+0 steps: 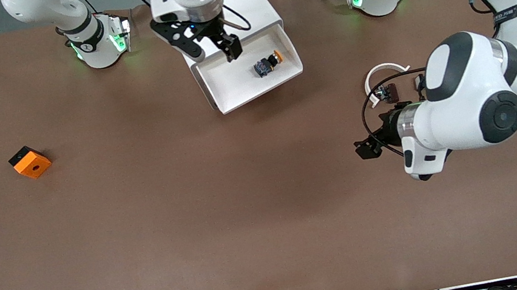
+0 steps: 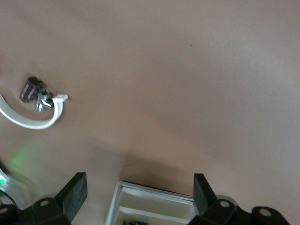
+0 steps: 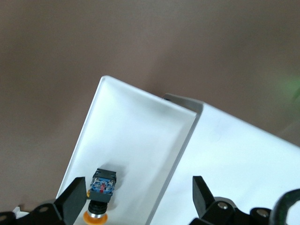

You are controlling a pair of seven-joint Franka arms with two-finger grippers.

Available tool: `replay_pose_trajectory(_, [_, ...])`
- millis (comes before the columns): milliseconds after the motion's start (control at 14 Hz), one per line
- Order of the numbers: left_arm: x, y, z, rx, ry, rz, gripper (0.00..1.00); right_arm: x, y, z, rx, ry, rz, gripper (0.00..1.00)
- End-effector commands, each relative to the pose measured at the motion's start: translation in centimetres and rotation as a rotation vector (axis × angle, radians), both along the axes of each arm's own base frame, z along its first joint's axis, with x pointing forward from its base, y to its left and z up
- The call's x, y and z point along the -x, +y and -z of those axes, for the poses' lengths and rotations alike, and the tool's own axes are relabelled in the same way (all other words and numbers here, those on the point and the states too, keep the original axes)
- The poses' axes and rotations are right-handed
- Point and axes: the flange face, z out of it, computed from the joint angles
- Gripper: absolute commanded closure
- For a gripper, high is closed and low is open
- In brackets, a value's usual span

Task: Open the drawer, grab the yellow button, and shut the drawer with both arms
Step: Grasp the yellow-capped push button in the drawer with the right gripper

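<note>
Drawer (image 1: 252,79) is pulled out of the white cabinet (image 1: 249,3), tray open toward the front camera. Button (image 1: 268,63) lies in the tray, on its side, orange cap pointing toward the left arm's end of the worktop (image 1: 197,219); right wrist view shows its body end with blue and red detail, the cap cut off at the frame edge.

Right tool (image 1: 215,49) hangs over the drawer where it meets the cabinet, fingers spread, nothing between them. Only one fingertip (image 1: 232,48) is clear in the front view; the right arm's wrist hides much of the cabinet top.

Left tool (image 1: 370,144) is over bare worktop at the left arm's end, well apart from the drawer, fingers spread and empty per its wrist view. In the front view it is partly hidden by the arm's own wrist and cabling.

Near it on the worktop: a white curved strip (image 1: 384,71) with a small dark part (image 1: 390,92) beside it, too small to identify. Orange block (image 1: 30,162) with a hole sits at the right arm's end, with a black part on its far side.
</note>
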Motion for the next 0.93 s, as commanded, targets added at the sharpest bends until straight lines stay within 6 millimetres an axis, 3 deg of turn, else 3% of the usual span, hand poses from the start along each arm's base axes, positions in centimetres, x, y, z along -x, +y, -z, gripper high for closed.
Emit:
replay_pose_trajectory(0, [0.3,-0.1,-0.8,0.011,-0.062,0.141,0.0,0.7,3.0,2.4,-0.012,-0.014,0.073,0.0])
replay_pose_trajectory(356, [-0.1,1.4,-1.6,-0.004,-0.147,0.342,0.0,0.8,6.1,6.8,0.039,-0.007,0.17,0.0])
replay_pose_trajectory(641, [0.2,0.8,-1.9,-0.018,-0.17,0.402,0.0,1.1,7.2,8.1,0.037,-0.014,0.168,0.0])
replay_pose_trajectory(854, [1.1,-1.2,-0.8,-0.041,-0.155,0.423,0.0,0.9,7.8,9.8,0.04,-0.018,0.183,0.0])
